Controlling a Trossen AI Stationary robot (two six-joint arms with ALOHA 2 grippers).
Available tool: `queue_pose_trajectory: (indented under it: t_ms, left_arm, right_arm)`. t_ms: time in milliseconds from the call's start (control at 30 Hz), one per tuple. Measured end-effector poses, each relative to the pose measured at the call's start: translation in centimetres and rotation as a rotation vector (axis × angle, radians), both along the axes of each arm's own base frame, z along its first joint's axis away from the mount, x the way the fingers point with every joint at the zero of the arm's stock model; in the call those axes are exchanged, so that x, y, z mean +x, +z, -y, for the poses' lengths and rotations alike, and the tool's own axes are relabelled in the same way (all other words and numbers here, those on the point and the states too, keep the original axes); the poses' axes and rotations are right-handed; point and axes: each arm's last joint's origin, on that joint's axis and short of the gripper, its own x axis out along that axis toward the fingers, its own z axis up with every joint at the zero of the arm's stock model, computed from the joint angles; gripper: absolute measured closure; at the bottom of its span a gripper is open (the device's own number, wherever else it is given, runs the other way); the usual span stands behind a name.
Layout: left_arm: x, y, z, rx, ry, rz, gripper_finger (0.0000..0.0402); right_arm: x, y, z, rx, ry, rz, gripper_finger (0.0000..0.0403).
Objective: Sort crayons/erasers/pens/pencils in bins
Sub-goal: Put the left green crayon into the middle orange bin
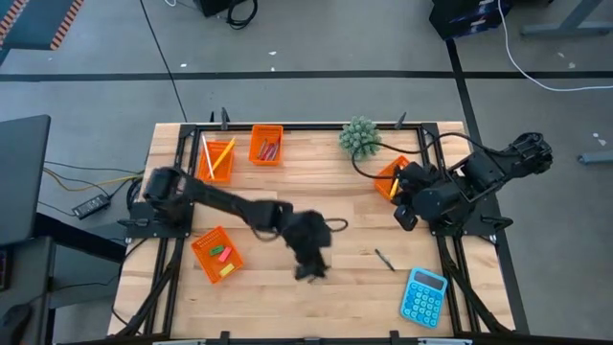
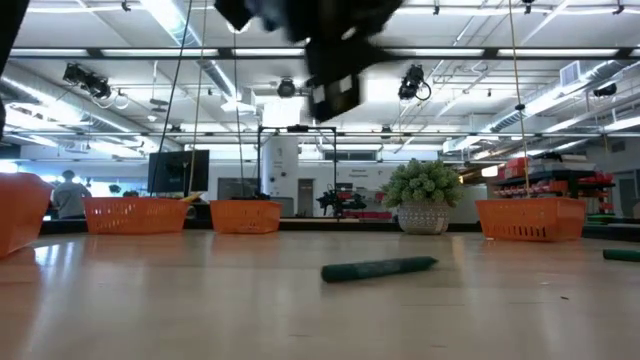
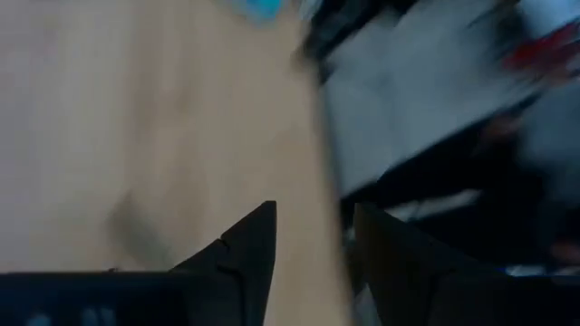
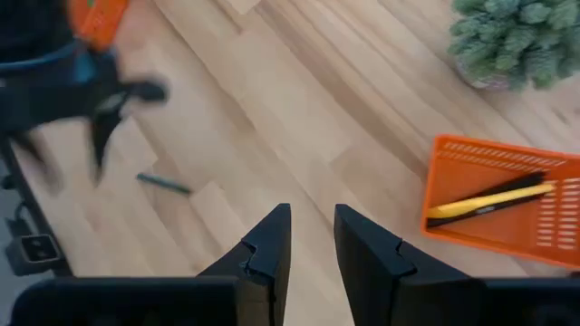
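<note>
A short dark green crayon (image 1: 384, 259) (image 2: 380, 268) (image 4: 163, 184) lies flat on the wooden table. My left gripper (image 1: 308, 259) (image 3: 313, 244) hangs blurred above the table's middle, to the left of the crayon, open with nothing between its fingers. My right gripper (image 4: 313, 240) is raised at the right, beside an orange bin (image 4: 503, 204) that holds a black pen and a yellow stick; it is open by a narrow gap, also with nothing in it. Three more orange bins hold pencils (image 1: 218, 158), crayons (image 1: 266, 144) and erasers (image 1: 215, 254).
A blue calculator (image 1: 424, 295) lies near the front right corner. A small potted plant (image 1: 361, 137) stands at the far edge. Black frame rails run along the table's left and right sides. Bare wood lies between the crayon and the bins.
</note>
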Motion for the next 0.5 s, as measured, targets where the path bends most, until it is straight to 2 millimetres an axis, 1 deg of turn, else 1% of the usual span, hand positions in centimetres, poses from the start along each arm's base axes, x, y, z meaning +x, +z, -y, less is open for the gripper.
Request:
queue_pose_trajectory:
  t_ms: [67, 133, 200, 267, 433, 500]
  left_arm:
    - [1.3, -0.5, 2.2, -0.089, 0.026, 0.096, 0.0245]
    - [2.0, -2.1, 4.1, -0.111, 0.049, 0.136, 0.0248]
    - [2.3, -4.3, 5.7, -0.069, 0.075, 0.100, 0.0253]
    - [2.4, -6.2, 7.0, -0.039, 0.065, 0.067, 0.0259]
    - [3.6, -10.1, 9.8, 0.033, -0.017, 0.073, 0.0273]
    - [4.0, -11.1, 10.5, 0.060, -0.039, 0.070, 0.0278]
  right_arm:
    - [-0.1, -0.1, 0.1, -0.021, 0.019, -0.018, 0.0309]
    - [-0.3, -0.1, 0.1, -0.043, 0.043, -0.038, 0.0309]
    - [-0.3, -0.1, 0.2, -0.060, 0.066, -0.050, 0.0309]
    - [-0.3, -0.1, 0.2, -0.071, 0.083, -0.053, 0.0309]
    - [-0.3, -0.1, 0.2, -0.083, 0.104, -0.058, 0.0309]
    - [-0.3, -0.1, 0.1, -0.069, 0.094, -0.056, 0.0309]
